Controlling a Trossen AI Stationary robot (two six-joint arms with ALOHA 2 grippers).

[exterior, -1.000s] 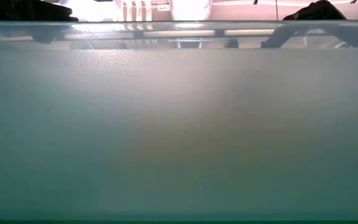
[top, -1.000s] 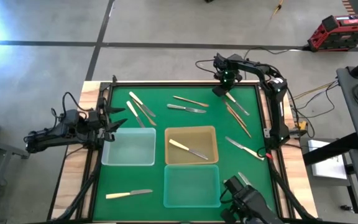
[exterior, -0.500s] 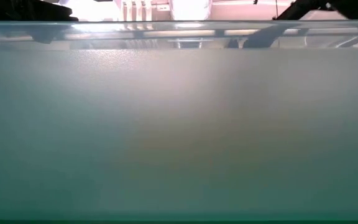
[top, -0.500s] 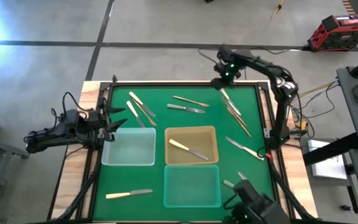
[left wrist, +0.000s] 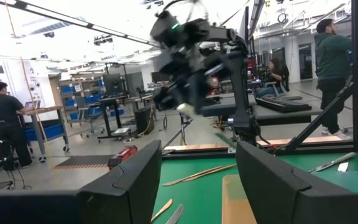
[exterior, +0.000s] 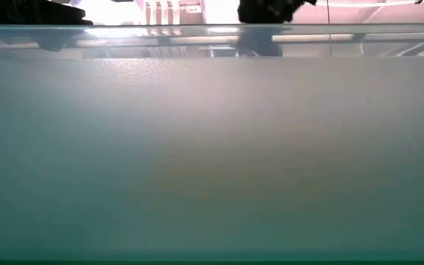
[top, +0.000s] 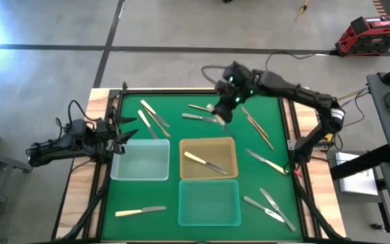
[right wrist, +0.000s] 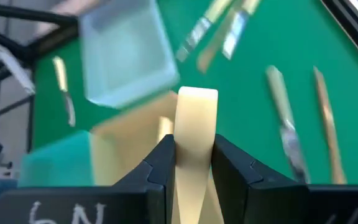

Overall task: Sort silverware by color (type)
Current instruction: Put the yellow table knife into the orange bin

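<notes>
Between the right end effector's (right wrist: pixel 191 165) two dark fingers (right wrist: pixel 157 165) sits a cream-handled piece (right wrist: pixel 196 140), its pale handle pinched on both flat sides and poking out ahead of the tips; the fingers are closed to the handle's width, no wider. Seen from above, that end effector (top: pixel 223 108) hangs over the far middle of the green worktop (top: pixel 171 196), above the loose silver knife (top: pixel 202 118) and the gold piece (top: pixel 206 109), just beyond the amber tray (top: pixel 230 146).

That tray already carries a cream-handled knife (top: pixel 204 163), so my judgement is that the held piece belongs there too. To do it well, carry it level over the tray's middle, lower until the free end is near the floor, and only then part the fingers, so it does not bounce over the shallow rim or land across the wall.

The clear tray (top: pixel 124 169) and the teal tray (top: pixel 208 215) look empty. Other silverware lies scattered: cream-and-silver pieces (top: pixel 152 116) at the far left, one (top: pixel 141 211) at the near left, gold pieces (top: pixel 257 127) at the right, and silver ones (top: pixel 269 203) at the near right.

At the worktop's left edge the left end effector (top: pixel 124 130) waits, its fingers (left wrist: pixel 129 186) spread well apart and holding nothing. People stand in the room beyond.
</notes>
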